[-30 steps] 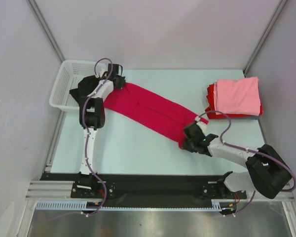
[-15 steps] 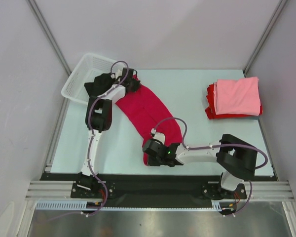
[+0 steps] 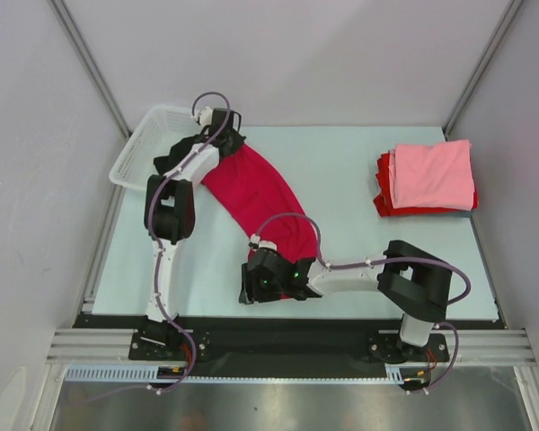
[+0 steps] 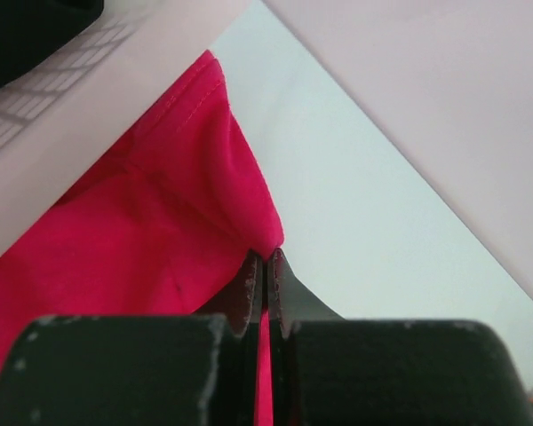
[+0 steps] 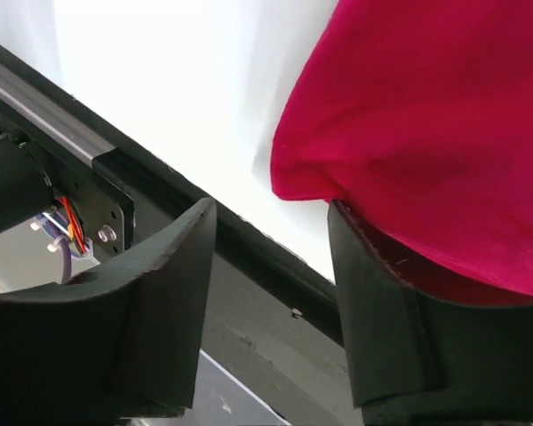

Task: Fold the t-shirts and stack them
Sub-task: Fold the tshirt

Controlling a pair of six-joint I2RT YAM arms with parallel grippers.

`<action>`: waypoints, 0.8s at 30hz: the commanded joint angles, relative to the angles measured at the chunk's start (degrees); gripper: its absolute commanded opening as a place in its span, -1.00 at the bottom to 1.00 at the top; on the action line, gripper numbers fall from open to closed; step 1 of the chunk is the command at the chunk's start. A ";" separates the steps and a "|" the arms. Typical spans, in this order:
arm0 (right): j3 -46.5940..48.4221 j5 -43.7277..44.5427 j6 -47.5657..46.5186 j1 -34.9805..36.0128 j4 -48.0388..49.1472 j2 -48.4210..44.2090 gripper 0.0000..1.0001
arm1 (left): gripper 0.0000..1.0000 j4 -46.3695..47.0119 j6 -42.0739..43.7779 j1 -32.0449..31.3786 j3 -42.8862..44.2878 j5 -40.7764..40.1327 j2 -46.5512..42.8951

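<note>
A crimson t-shirt (image 3: 256,193) lies in a long band from the back left to the table's near edge. My left gripper (image 3: 226,144) is shut on its far end beside the basket; in the left wrist view the jaws (image 4: 266,266) pinch a fold of the crimson cloth (image 4: 160,222). Open at the shirt's near end stands my right gripper (image 3: 246,285). In the right wrist view the crimson cloth (image 5: 444,124) rests over the right finger (image 5: 382,302), with nothing between the fingers of the gripper (image 5: 271,231). At the right lies a folded pink t-shirt (image 3: 431,173) on folded red t-shirts (image 3: 384,196).
A white mesh basket (image 3: 135,157) stands tilted at the back left corner with a black t-shirt (image 3: 166,160) in it. The black front rail (image 5: 249,257) runs just below the right gripper. Grey walls close in the table on three sides.
The right gripper carried the shirt's near end left toward the front edge, then opened and let it go. The left gripper stayed shut on the far end; the basket got pushed askew.
</note>
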 commanded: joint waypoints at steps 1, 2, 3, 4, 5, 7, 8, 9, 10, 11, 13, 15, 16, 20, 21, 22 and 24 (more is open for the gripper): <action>1.93 -0.82 -3.67 -2.30 -1.69 -4.89 0.18 | -0.99 1.93 4.10 0.53 1.39 -0.56 -3.37; 2.19 -0.64 -4.21 -3.69 -2.74 -7.25 0.20 | -0.98 2.02 3.57 0.36 2.01 0.06 -2.59; 2.54 -0.47 -4.73 -4.58 -5.10 -8.32 0.21 | -0.98 2.45 3.39 0.35 3.32 0.85 -0.92; 2.98 -0.29 -6.04 -5.54 -6.43 -9.37 0.22 | -0.98 3.07 3.22 0.18 4.03 1.90 0.14; 3.25 -0.29 -6.67 -7.90 -7.57 -10.60 0.21 | -0.98 3.59 2.69 -0.08 4.90 3.91 1.02; 3.16 -0.81 -8.94 -10.90 -9.78 -13.77 0.21 | -0.89 3.95 2.34 -0.61 8.07 5.60 4.09; 2.99 -3.60 -9.83 -14.48 -10.13 -15.35 0.22 | -0.83 4.21 2.34 -0.87 8.95 5.95 4.97; 2.99 -5.11 -10.71 -16.78 -10.22 -15.97 0.22 | -0.70 4.30 2.42 -1.05 10.09 5.52 5.50; 3.16 -6.51 -11.58 -18.63 -10.40 -16.41 0.22 | -0.49 4.56 2.43 -1.31 10.45 4.82 6.29; 3.77 -7.83 -14.20 -20.48 -10.40 -16.59 0.24 | 0.13 5.00 2.77 -1.49 10.54 4.03 6.56; 5.53 -9.95 -16.68 -26.63 -11.01 -15.81 0.32 | 0.86 5.27 3.47 -1.49 10.80 3.14 6.74; 8.25 -13.10 -19.84 -32.50 -10.23 -13.62 0.32 | 0.96 5.97 5.05 -1.58 10.63 3.14 6.04; 9.30 -14.25 -20.46 -34.62 -9.87 -12.30 0.31 | 1.00 6.06 6.63 -1.58 10.37 2.97 4.91; 17.38 -23.47 -25.12 -42.19 -7.06 -2.55 0.21 | 1.00 7.73 12.43 -1.67 8.35 3.32 -0.27; 22.62 -24.19 -26.43 -43.42 -7.23 0.52 0.19 | 1.00 8.16 13.31 -1.67 6.69 3.32 -1.60; 25.28 -24.72 -26.88 -45.26 -7.41 5.77 0.18 | 1.00 8.86 14.72 -1.75 5.37 4.19 -3.44; 33.60 -27.44 -26.80 -47.21 -6.89 12.12 0.15 | 1.00 11.15 15.34 -1.84 0.29 4.72 -9.06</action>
